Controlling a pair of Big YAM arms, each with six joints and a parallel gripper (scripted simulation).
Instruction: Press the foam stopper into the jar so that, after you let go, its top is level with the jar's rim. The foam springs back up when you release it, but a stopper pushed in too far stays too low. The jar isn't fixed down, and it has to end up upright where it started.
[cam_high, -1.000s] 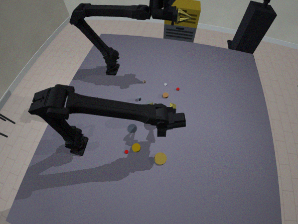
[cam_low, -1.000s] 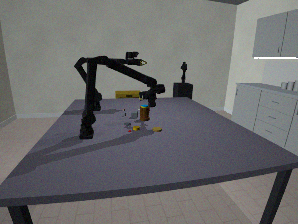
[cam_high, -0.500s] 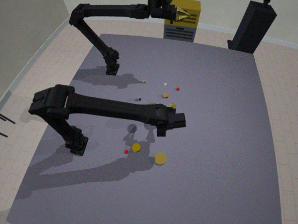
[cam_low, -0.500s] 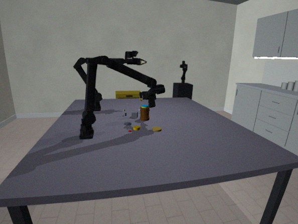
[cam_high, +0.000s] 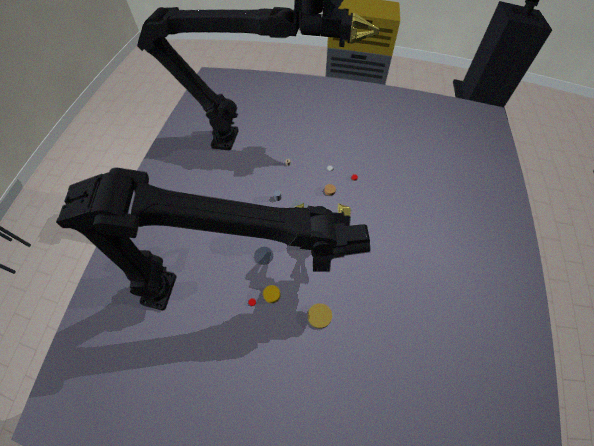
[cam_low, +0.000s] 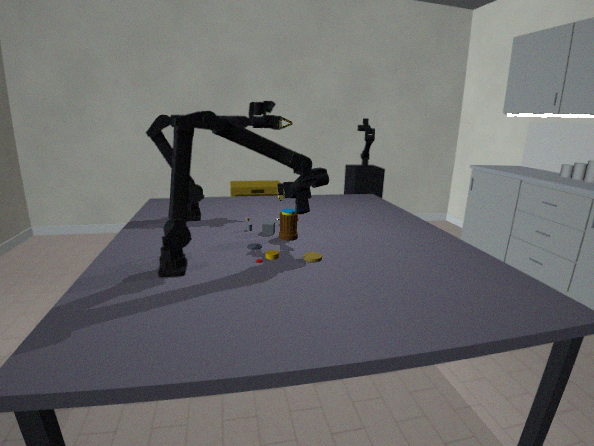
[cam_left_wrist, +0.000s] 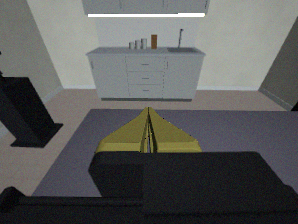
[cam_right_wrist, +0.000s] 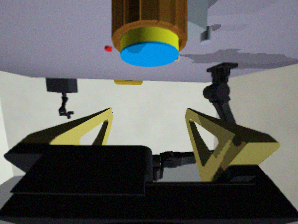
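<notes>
The brown ribbed jar (cam_low: 288, 227) stands upright near the middle of the table. The yellow foam stopper with a blue top (cam_low: 287, 211) sticks up above the jar's rim. In the right wrist view the jar (cam_right_wrist: 150, 20) and stopper (cam_right_wrist: 149, 50) show ahead of the fingers, apart from them. My right gripper (cam_right_wrist: 149, 112) (cam_low: 284, 192) is open and empty and hovers just above and behind the jar. In the top view the right arm hides the jar, and only the right gripper's yellow fingers (cam_high: 322, 207) show. My left gripper (cam_high: 364, 31) is shut and empty, held high over the table's far edge (cam_left_wrist: 148, 111).
Two yellow discs (cam_high: 271, 293) (cam_high: 320, 315), a grey disc (cam_high: 263, 255), two red balls (cam_high: 252, 302) (cam_high: 354, 177), an orange disc (cam_high: 329, 189) and a grey block (cam_high: 277, 196) lie around the jar. A yellow-and-grey cabinet (cam_high: 363, 40) and a black stand (cam_high: 502, 55) stand beyond the table.
</notes>
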